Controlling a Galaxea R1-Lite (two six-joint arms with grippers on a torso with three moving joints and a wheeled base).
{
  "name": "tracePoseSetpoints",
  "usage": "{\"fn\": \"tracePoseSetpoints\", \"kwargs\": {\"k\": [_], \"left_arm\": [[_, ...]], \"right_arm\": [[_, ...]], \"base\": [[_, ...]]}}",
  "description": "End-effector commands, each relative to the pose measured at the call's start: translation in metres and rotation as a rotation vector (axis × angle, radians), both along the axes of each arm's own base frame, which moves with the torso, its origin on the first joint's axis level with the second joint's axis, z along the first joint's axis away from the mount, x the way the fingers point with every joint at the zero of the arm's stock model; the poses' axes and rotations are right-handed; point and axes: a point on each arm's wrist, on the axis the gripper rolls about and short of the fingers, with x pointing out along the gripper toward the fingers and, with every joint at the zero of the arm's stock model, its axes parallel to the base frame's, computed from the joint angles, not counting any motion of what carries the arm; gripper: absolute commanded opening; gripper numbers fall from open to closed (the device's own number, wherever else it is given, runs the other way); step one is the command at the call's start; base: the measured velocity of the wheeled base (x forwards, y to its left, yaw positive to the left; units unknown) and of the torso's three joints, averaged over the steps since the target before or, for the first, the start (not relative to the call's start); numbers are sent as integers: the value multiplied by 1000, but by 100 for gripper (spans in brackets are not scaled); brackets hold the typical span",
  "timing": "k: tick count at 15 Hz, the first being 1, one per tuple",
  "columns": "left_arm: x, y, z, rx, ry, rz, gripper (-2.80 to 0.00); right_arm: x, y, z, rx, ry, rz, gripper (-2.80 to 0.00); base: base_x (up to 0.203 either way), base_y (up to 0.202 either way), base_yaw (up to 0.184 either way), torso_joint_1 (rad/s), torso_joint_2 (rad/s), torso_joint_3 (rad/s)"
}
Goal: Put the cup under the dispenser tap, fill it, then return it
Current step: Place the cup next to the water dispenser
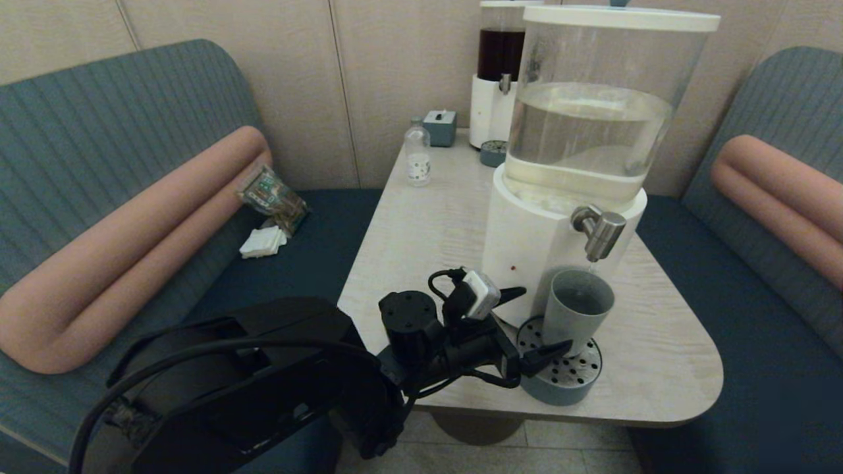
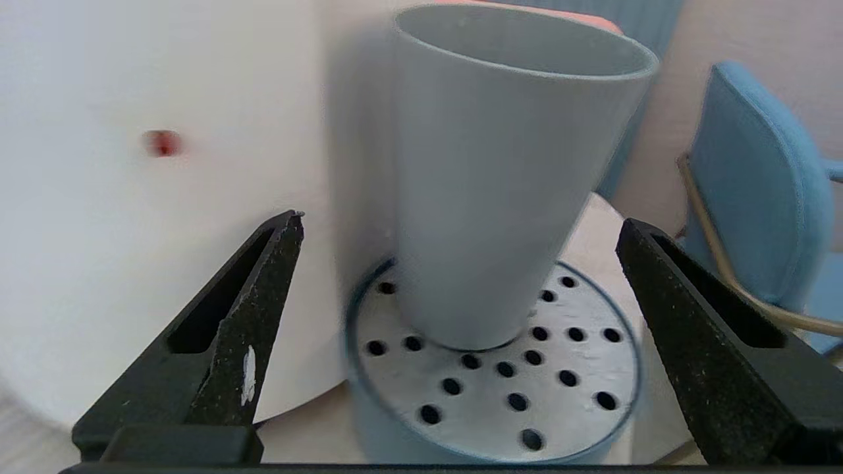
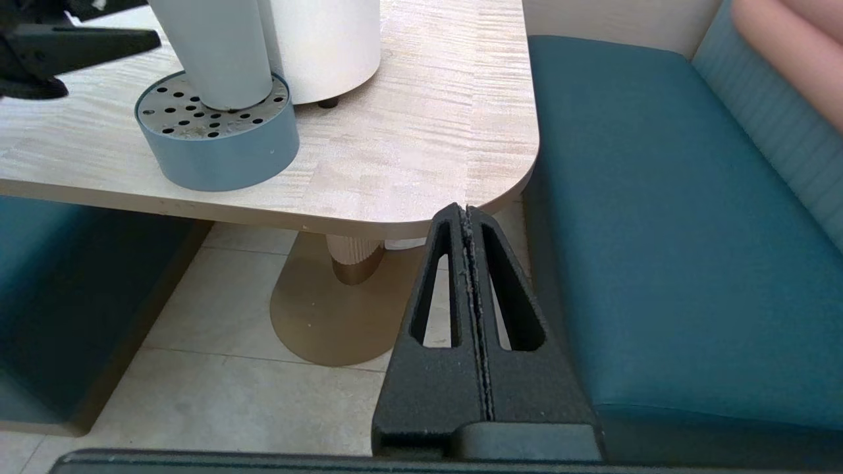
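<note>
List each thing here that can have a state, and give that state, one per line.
Cup: upright on the drip tray, under the tap, not held.
Tap: a drop hangs below its spout.
Clear tank: about half full.
Dark tank: partly full.
Small bottle: upright, capped.
Left pincer: open around the cup, not touching.
Right pincer: shut, empty, off the table's edge.

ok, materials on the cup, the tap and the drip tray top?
Cup: likely matte plastic; even grey-blue wall, no glare.
Dispenser tap: looks like brushed steel; silvery, soft highlights.
Drip tray: perforated top looks like dull, scuffed metal, though painted plastic is possible; its grey-blue wall looks plastic.
</note>
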Motion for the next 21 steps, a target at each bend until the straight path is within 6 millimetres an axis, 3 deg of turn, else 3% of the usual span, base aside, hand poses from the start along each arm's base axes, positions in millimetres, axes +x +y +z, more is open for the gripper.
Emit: {"fn": "tracePoseSetpoints", "kwargs": {"k": [1, 14, 21], "left_arm": [[-3, -5, -2, -4, -5, -22, 0], [13, -24, -13, -20, -21, -31, 0], [24, -33, 2, -27, -30, -33, 0]], "right_arm": [[1, 0, -3, -1, 13, -1, -280], [1, 0, -4, -1, 14, 1, -280], [1, 0, -4, -1, 15, 1, -280]], "base": [[0, 0, 0, 0, 0, 0], [0, 0, 0, 0, 0, 0], [0, 0, 0, 0, 0, 0]]}}
